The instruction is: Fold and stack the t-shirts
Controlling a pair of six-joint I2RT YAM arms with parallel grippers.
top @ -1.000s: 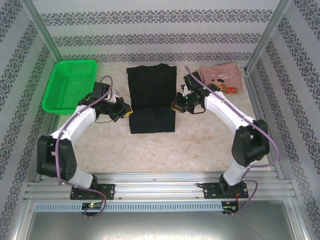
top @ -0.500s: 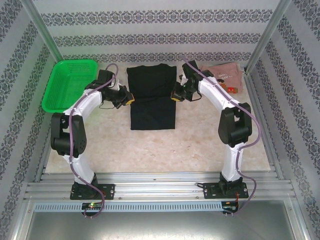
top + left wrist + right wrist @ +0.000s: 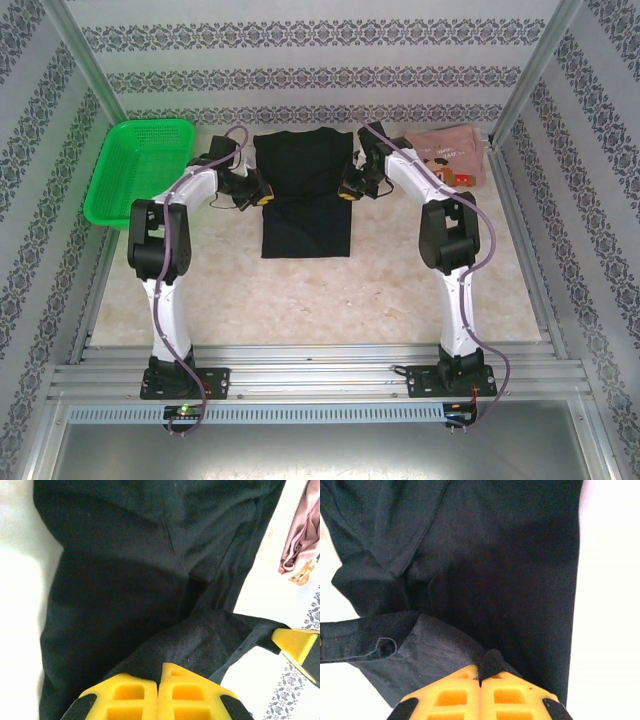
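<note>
The black t-shirt (image 3: 305,195) lies at the table's far middle, folded into a broad rectangle. My left gripper (image 3: 261,194) is shut on its left edge, and black cloth (image 3: 200,640) is pinched between the yellow fingertips (image 3: 172,682). My right gripper (image 3: 348,192) is shut on the shirt's right edge, where a fold of black fabric (image 3: 435,650) rises from its yellow fingertips (image 3: 465,680). The pink t-shirt (image 3: 448,155) with the brown-and-orange print lies folded at the far right, and its pink cloth (image 3: 300,540) appears in the left wrist view.
A green mesh basket (image 3: 140,170) sits at the far left. Patterned walls and metal posts enclose the table. The right gripper's yellow tip (image 3: 295,645) appears in the left wrist view.
Both grippers have moved toward the far wall along the black shirt's edges, dragging its near hem away from the arms' bases, so the shirt looks shorter.
</note>
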